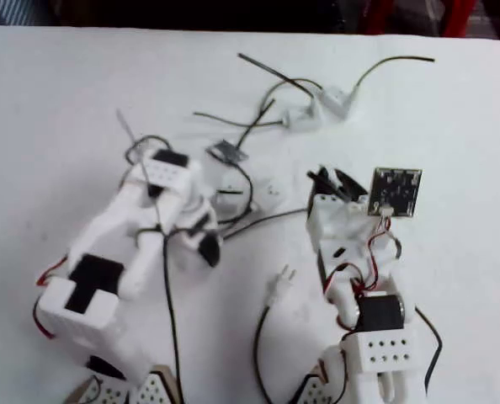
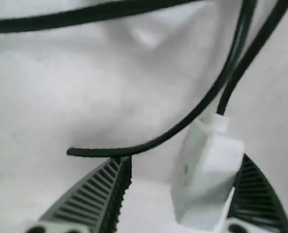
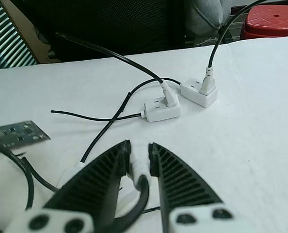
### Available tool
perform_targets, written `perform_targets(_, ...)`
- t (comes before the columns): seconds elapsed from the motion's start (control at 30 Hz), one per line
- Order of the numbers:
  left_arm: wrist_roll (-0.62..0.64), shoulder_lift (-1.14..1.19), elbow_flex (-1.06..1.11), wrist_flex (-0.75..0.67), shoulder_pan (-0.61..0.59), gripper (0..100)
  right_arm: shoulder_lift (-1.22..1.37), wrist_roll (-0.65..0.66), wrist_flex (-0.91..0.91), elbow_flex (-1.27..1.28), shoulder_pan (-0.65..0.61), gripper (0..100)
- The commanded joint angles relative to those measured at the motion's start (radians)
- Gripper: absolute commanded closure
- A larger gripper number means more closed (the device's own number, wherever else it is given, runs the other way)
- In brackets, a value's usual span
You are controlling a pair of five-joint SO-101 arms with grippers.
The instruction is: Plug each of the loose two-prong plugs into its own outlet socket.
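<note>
A loose white two-prong plug lies on the table between the arms, its black cable trailing toward the front edge. At the back, two white outlet sockets each hold a plug. My right gripper is shut on a small white plug with a black cable looping beneath it. My left gripper stands open around a white block with a black cable; the block rests against one finger. I cannot tell if that block is a plug or a socket.
A small circuit board with red wires is mounted on the right arm. Black cables cross the table's middle between both grippers. Another small white piece lies there too. The white table is bare at the far right.
</note>
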Motion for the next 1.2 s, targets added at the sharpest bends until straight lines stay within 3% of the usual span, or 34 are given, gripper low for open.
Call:
perform_targets(0.0, -0.025, -0.019, -0.101, 0.04, -0.061, 68, -0.008, 0.0, -0.015, -0.008, 0.008, 98.1)
perform_targets(0.3, -0.066, -0.047, -0.218, 0.097, -0.131, 68, -0.008, 0.002, -0.015, -0.008, 0.008, 98.1)
perform_targets(0.47, -0.167, -0.047, -0.25, 0.215, -0.081, 68, -0.008, 0.002, -0.015, -0.008, 0.008, 98.1)
perform_targets(0.67, -0.299, -0.038, -0.245, 0.232, -0.022, 73, -0.008, 0.002, -0.015, -0.008, 0.008, 98.1)
perform_targets(0.97, -0.43, -0.038, -0.04, 0.025, -0.015, 73, -0.008, 0.002, -0.015, -0.008, 0.008, 98.1)
perform_targets(1.17, -0.422, -0.045, 0.025, -0.02, 0.028, 78, -0.008, 0.002, -0.015, -0.008, 0.01, 98.1)
